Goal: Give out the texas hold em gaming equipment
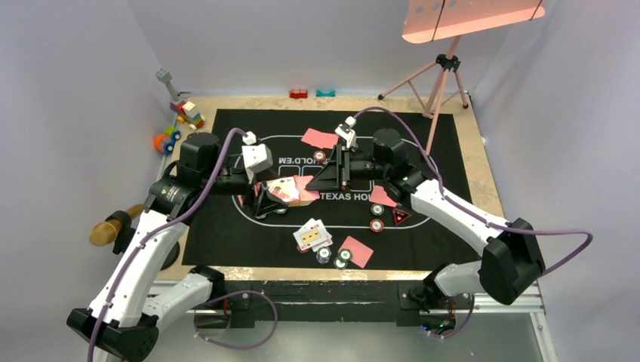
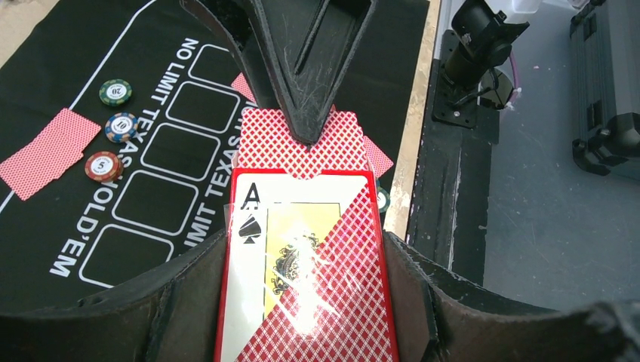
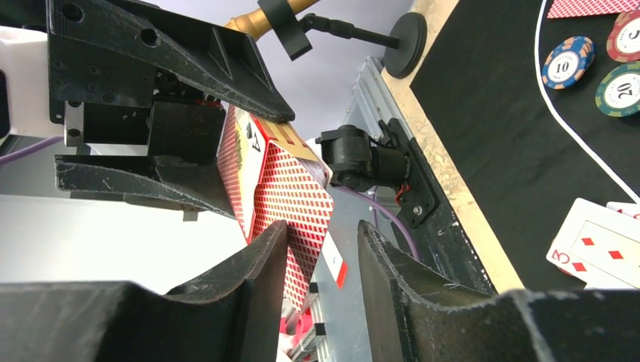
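Top external: left gripper (image 1: 269,200), right gripper (image 1: 311,183) extended inward, seemingly sharing cards (image 1: 288,189).

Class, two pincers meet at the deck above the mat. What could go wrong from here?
1. The right pincer flanks the cards poking from the deck; it may pull out several at once.
2. The left pincer holds the deck above the mat; a tug could shift it and spill cards.

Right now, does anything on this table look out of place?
Toy blocks sit at the far left corner, off the mat, not poker gear. Near the front, a few cards lie face up; other loose cards lie face down.
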### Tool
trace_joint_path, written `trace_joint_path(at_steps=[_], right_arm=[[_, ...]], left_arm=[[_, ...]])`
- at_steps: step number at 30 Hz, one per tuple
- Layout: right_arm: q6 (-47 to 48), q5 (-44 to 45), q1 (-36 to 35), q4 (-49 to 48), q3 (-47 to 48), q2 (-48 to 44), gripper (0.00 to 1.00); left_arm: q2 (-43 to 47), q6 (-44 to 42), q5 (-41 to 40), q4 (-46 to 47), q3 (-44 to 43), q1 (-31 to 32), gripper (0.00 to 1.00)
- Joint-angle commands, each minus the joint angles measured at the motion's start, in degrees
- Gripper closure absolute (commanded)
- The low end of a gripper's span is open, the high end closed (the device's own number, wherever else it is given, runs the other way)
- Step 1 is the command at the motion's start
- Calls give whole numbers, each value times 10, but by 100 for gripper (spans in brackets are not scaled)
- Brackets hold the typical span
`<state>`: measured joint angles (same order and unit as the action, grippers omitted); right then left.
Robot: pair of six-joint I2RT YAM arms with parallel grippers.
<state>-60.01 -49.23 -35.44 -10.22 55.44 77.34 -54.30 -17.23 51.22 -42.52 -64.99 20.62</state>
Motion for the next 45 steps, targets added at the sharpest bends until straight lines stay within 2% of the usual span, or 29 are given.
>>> trace_joint_path(at_steps=[1,12,24,32,40,45], right_arm=[[9,-8,9,10,-11,-26,60],[30,-13,43,60,-11,-66,74],[42,-26,81,100,7,-105,100],[57,-24,118,154,12,-136,100],[114,-39,218,239,0,-170,100],[174,3,287,297,-26,-167,100]], left_arm=[[15,8,37,40,-5,-4,100],[22,14,35,48,3,-3,100],[25,31,37,66,13,-4,100],[27,31,37,65,14,-4,100],[27,32,39,63,15,-4,100],[29,33,38,62,15,-4,100]])
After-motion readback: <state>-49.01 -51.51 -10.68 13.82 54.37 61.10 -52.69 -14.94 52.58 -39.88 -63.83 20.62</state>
